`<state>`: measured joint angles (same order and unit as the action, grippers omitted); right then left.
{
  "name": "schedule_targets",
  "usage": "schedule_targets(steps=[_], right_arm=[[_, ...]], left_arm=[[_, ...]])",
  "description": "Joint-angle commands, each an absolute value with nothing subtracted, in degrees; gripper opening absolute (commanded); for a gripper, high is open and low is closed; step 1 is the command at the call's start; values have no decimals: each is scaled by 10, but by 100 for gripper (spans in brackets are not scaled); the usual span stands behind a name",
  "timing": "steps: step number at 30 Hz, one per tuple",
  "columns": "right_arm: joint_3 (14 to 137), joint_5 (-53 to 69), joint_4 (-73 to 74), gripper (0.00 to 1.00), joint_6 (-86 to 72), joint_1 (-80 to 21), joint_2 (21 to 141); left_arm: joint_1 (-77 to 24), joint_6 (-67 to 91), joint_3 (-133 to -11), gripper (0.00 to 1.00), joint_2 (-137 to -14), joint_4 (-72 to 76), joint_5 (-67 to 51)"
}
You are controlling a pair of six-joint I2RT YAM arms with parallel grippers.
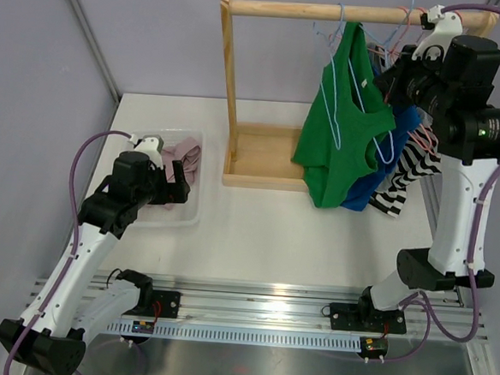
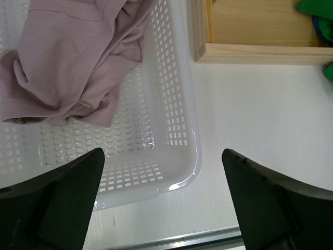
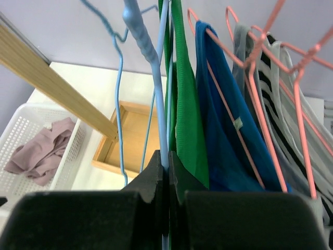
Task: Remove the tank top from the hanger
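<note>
Pale lilac walls (image 1: 158,35), white tabletop (image 1: 264,231), grey metal rail (image 1: 259,298) along near edge

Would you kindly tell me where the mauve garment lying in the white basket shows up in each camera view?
Top external: the mauve garment sits left of centre, inside the white basket.
Left wrist: upper left, inside the basket.
Right wrist: lower left, inside the basket.
Shared landmark: the wooden rack base, right of the basket in every view.

Bright even light, soft shadows, glare on metal rail (image 1: 276,307), mostly sharp
</note>
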<state>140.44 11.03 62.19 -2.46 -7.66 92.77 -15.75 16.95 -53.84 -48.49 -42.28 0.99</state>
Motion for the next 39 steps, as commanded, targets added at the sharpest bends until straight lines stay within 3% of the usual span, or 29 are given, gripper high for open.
schedule_targets(steps=[1, 15, 19, 24, 29, 32, 39], right_arm=[[1366, 95, 615, 0, -32, -73, 842], [885, 149, 634, 0, -50, -76, 537], [795, 262, 593, 0, -65, -79, 482], [674, 426, 519, 0, -107, -80, 487], [650, 395, 466, 0, -145, -160, 507], [653, 338, 422, 0, -172, -280, 537], [655, 261, 325, 0, -219, -382, 568]], left_arm=[[-160, 163, -539, 99, -479, -397, -3], [-213, 214, -555, 99, -436, -337, -102], [-279, 262, -545, 99, -439, -294, -68], [-408, 303, -516, 99, -443, -209, 59], [-532, 295, -499, 99, -462, -142, 191], [-585, 270, -505, 99, -490, -127, 276], [-598, 273, -500, 98, -498, -169, 379]])
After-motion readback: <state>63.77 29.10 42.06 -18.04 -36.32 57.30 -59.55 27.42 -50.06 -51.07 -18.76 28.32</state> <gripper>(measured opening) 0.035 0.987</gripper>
